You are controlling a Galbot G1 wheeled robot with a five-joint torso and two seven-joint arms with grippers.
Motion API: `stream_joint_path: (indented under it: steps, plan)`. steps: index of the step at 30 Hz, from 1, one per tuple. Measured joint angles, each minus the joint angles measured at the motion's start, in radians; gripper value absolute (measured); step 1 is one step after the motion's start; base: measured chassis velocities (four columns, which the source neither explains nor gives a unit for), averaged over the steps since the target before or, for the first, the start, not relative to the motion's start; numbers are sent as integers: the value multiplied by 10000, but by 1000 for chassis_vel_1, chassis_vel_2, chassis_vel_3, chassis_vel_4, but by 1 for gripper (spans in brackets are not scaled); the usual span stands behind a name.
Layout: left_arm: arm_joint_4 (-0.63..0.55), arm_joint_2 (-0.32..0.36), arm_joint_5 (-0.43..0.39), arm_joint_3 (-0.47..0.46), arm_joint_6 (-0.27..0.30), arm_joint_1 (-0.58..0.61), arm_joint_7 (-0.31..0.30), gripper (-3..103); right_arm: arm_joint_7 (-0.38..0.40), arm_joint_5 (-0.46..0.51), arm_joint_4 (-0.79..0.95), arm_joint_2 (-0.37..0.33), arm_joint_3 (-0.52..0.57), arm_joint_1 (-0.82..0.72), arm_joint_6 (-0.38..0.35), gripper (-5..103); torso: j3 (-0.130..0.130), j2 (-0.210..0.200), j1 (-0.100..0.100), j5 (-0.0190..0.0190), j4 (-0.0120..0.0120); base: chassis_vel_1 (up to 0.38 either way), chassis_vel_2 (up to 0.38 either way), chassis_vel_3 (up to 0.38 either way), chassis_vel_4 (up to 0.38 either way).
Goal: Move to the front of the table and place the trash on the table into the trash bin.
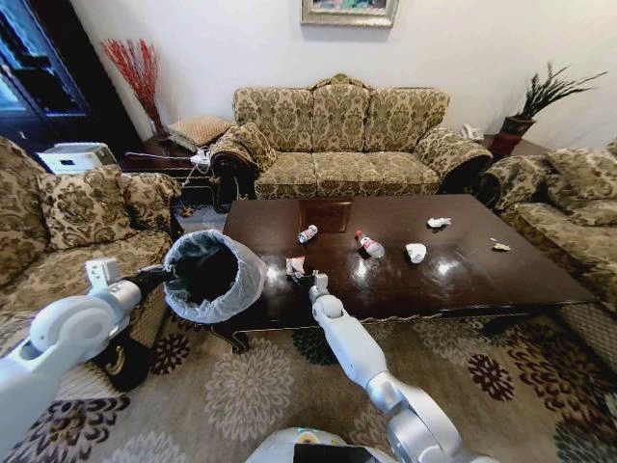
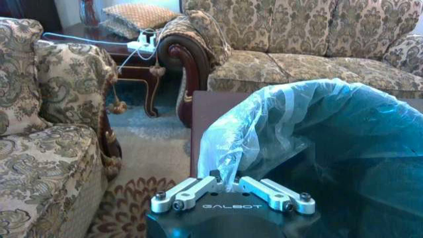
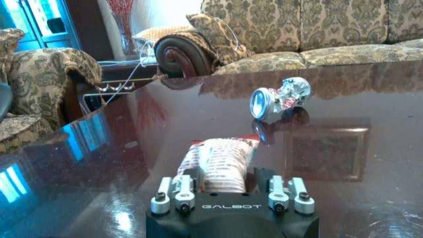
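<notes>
Table: big low rectangle of glossy dark brown wood, carved edge, a square inlay in the top mirroring the sofa.
Bin: round and black, lined with a crinkled translucent bag puffed over the rim; held up in the air off the table's left front corner.
Left gripper: at the bin's rim, fingers closed on the bag and rim.
Right gripper: low over the table's front left part, fingers narrowly parted on either side of the wrapper.
Wrapper: flat crinkly pinkish-white packet lying on the wood, between the right fingers.
Can and bottle: a crushed metal can beyond the wrapper; a red-capped bottle mid-table.
Paper wads: white, crumpled, one right of centre, one farther back.
Scrap: tiny, yellowish, near the right end.
</notes>
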Motion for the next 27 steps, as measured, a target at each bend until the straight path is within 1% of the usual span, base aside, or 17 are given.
stream_joint_path:
  steps: [1, 5, 7, 10, 11, 12, 13, 14, 15, 17, 19, 21, 22, 23, 24, 25, 27]
  plan:
    - [0, 0, 0, 0, 0, 0, 0, 0, 0, 0, 0, 0, 0, 0, 0, 54, 0, 0, 0, 0, 0, 0, 0, 0, 0]
    - [-39, -37, 14, 34, -12, -37, 1, 0, -17, 7, 17, 0, 24, -77, -11, 33, -1, 1, -1, 0, 0, 0, 0, 0, 0]
    - [-40, -34, 18, 46, -14, -40, 1, 0, -28, 6, 15, 0, 27, -96, -6, 33, -2, 1, -1, 0, 0, 0, 0, 0, 0]
    - [-61, 9, 25, 66, -14, -48, 0, 0, -36, 7, 49, 0, 62, -160, 4, 17, -2, 1, -2, 0, 0, 0, 0, 0, 0]
    - [-61, 9, 25, 66, -14, -48, 0, 0, -36, 7, 49, 0, 62, -160, 4, 17, -2, 1, -2, 0, 0, 0, 0, 0, 0]
    - [-79, 48, 25, 66, -15, -41, -1, 0, -37, 22, 94, 0, 78, -197, 4, 13, -2, 1, -2, 0, 0, 0, 0, 0, 0]
    - [-84, 64, 25, 66, -15, -38, -1, 0, -37, 26, 108, 0, 83, -208, 4, 13, -2, 1, -2, 1, 0, 0, 0, 0, 0]
    - [-84, 135, 13, 49, -15, -26, -2, 0, -48, 73, 181, -1, 108, -250, 2, 9, -2, 1, -1, 0, 0, 0, 0, 0, 0]
    - [-84, 135, 13, 49, -15, -26, -2, 0, -48, 73, 181, -1, 108, -250, 2, 9, -2, 1, -1, 0, 0, 0, 0, 0, 0]
    - [-84, 259, -32, -12, -15, -16, -34, 0, -93, 161, 427, -5, 134, -372, 8, 3, -1, 0, -1, 0, 0, 0, 0, 0, 0]
    - [-89, 334, -84, -63, -15, 4, -51, 0, -121, 169, 667, -12, 137, -480, 30, 1, 1, 0, 0, -1, 0, 0, 0, 0, 0]
    - [-102, 664, -674, -216, 64, 26, -238, 0, -156, 129, 1632, -14, 129, -815, 167, 0, 4, -3, 3, -1, 0, 0, 0, 0, 0]
    - [-102, 664, -674, -216, 64, 26, -238, 0, -156, 129, 1632, -14, 129, -815, 167, 0, 4, -3, 3, -1, 0, 0, 0, 0, 0]
    - [-22, 934, -1089, -293, 148, -6, -384, 0, -156, -44, 2391, -13, 174, -1022, 414, 0, 3, -3, 2, -2, -1, 0, 0, 0, 0]
    - [45, 1101, -1249, -338, 179, -30, -454, 0, -149, -127, 2783, -14, 196, -1134, 499, 0, 3, -3, 2, -2, 0, 0, 0, 0, 0]
    - [45, 1101, -1249, -338, 179, -30, -454, 0, -149, -127, 2783, -14, 196, -1134, 499, 0, 3, -3, 2, -2, 0, 0, 0, 0, 0]
    - [252, 1593, -1810, -453, 311, -138, -651, 0, -24, -39, 4165, -13, 197, -1424, 550, 0, 3, -3, 1, 0, 0, 0, 0, 0, 0]
